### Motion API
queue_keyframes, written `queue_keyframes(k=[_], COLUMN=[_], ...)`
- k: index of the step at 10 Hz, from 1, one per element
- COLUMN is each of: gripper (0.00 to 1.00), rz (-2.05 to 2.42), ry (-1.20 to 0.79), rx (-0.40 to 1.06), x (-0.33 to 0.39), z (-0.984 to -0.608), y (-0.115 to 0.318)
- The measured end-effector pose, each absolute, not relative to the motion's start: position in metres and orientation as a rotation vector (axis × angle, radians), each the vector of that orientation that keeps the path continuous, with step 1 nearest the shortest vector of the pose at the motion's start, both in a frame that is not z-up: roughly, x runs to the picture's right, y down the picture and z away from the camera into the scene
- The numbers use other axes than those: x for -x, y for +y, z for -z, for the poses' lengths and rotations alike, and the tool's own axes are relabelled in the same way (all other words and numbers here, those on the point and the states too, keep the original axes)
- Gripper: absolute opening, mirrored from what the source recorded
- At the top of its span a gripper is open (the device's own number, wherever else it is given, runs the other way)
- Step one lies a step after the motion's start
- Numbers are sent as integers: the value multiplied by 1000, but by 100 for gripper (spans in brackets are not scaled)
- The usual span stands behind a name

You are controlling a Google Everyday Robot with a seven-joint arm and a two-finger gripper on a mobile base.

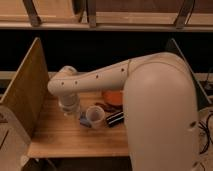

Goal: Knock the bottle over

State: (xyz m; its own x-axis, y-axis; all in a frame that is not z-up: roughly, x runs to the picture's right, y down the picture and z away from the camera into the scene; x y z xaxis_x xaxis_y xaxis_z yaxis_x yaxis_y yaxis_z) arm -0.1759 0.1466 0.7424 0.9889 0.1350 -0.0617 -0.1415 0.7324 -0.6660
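Camera view shows the white arm point(115, 75) reaching from the right toward nine o'clock across a wooden surface point(65, 135). Its gripper point(69, 106) hangs under the wrist at the surface's left-centre; whether it is open or closed I cannot tell. No bottle can be made out. A translucent cup point(95, 115) stands upright just beside the gripper at three o'clock, a black cylinder point(115, 119) lies beyond it, and an orange object point(112, 96) sits at twelve o'clock of the cylinder.
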Motion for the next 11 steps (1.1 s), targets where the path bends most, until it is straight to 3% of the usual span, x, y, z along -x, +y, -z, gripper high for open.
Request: queue_keyframes(k=[4, 9, 11], gripper=[0, 0, 4], rz=[-72, 54, 52], ry=[-48, -102, -101], rx=[732, 502, 499], x=[188, 159, 157], z=[-779, -800, -801], y=[141, 71, 69])
